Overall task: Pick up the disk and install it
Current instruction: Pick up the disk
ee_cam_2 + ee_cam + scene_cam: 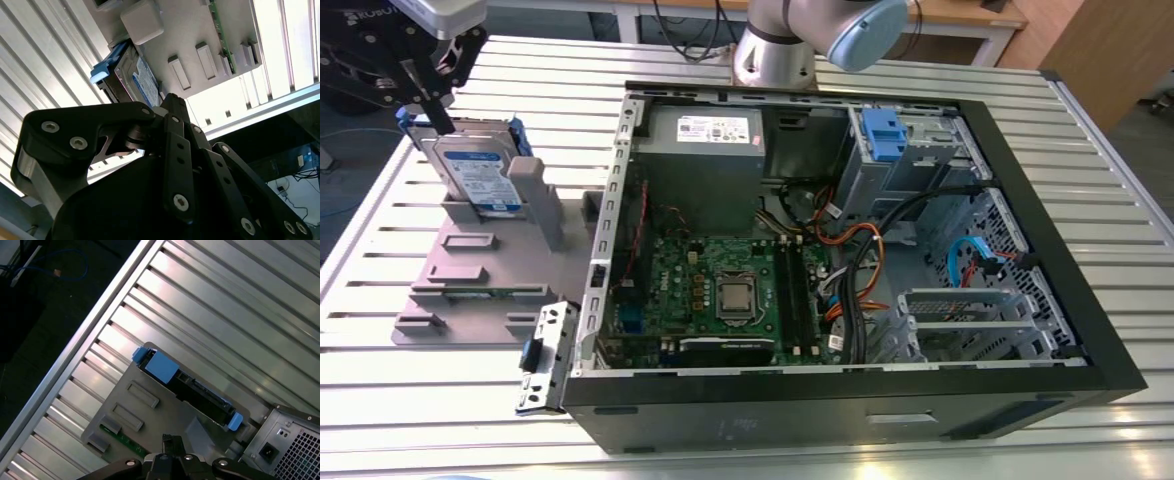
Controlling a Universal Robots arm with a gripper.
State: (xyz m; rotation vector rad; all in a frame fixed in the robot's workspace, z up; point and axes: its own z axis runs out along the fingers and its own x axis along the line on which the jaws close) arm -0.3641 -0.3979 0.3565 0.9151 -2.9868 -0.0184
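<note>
The disk (478, 180) stands on edge in a grey holder (467, 285) on the exterior view's left, its white-and-blue label facing out and blue rails on its sides. My gripper (440, 122) hangs just above the disk's top edge, its black fingers drawn together with nothing between them. In the second wrist view the gripper (172, 100) ends close beside the disk (142, 80). The first wrist view looks down on the disk (192, 390), with the gripper (171, 441) apart from it over the holder (150, 405).
An open computer case (1067, 250) lies on the slatted metal table (400, 400), with the motherboard, cables and a drive bay with a blue clip (881, 135) inside. A metal bracket (544, 355) leans at the case's near left corner. The case's rear corner (290, 445) is close to the holder.
</note>
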